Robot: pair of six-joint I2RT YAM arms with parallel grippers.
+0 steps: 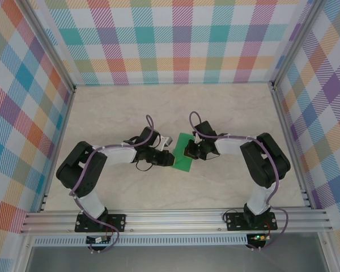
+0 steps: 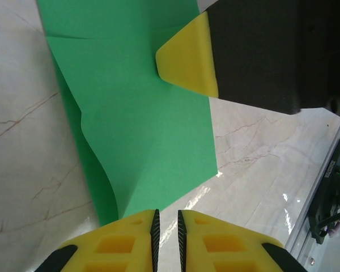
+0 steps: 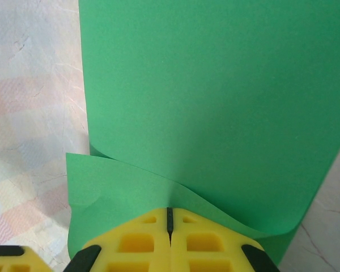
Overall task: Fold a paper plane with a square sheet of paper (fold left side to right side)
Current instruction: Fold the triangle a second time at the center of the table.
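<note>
So the right gripper (image 3: pixel 170 218) is clamped shut, tips pressed onto the sheet (image 3: pixel 215 85); the left gripper (image 2: pixel 167 226) is moving and closing, still a slit open at its corner, nothing seen pinched. Sheet is laid doubled over on the table (image 1: pixel 158 107), top layer bowed, not creased flat. Dart folds aren't started. Bare room is left all round.

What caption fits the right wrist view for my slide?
Shut right claw meets the lifted edge of the thin bright-green paper sheet on the pale marbled table.
</note>
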